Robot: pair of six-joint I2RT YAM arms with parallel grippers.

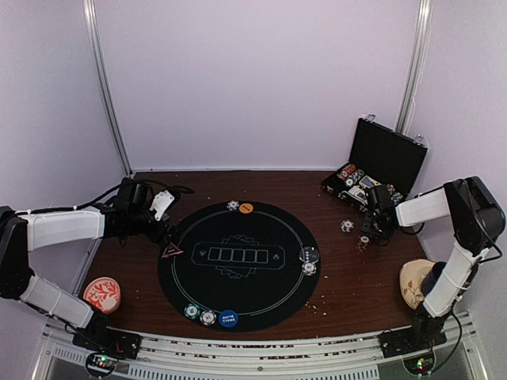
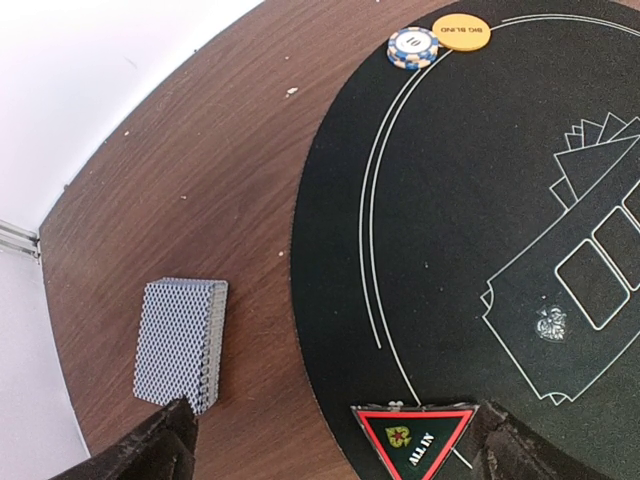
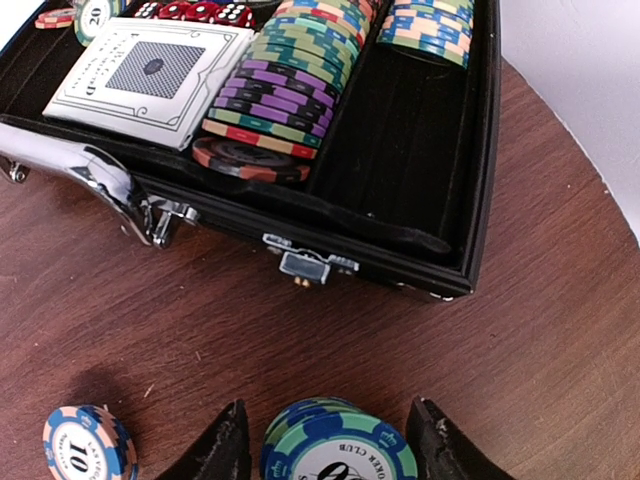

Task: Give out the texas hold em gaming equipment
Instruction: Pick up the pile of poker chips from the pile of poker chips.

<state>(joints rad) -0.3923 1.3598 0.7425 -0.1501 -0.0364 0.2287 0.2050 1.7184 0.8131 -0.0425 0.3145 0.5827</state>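
Note:
In the right wrist view, a short stack of green-and-blue poker chips (image 3: pixel 337 452) sits on the wood between my right gripper's (image 3: pixel 330 450) fingers. The jaws are open, with a slim gap on each side of the stack. A pink-and-blue chip (image 3: pixel 88 445) lies to its left. My left gripper (image 2: pixel 335 445) is wide open above the mat's edge. The red triangle marker (image 2: pixel 415 437) lies between its fingers, near the right one, untouched. The grey-blue card deck (image 2: pixel 180 343) rests on the wood by the left finger. A chip (image 2: pixel 413 47) and an orange disc (image 2: pixel 461 32) sit at the mat's far rim.
An open black case (image 3: pixel 420 150) holds rows of chips, red dice and a boxed deck. The round black mat (image 1: pixel 238 229) carries chips and discs at its right (image 1: pixel 309 263) and near rims (image 1: pixel 209 317). A reddish chip stack (image 1: pixel 363 244), the patterned dish (image 1: pixel 102 294) and a beige cup (image 1: pixel 432 277) stand off the mat.

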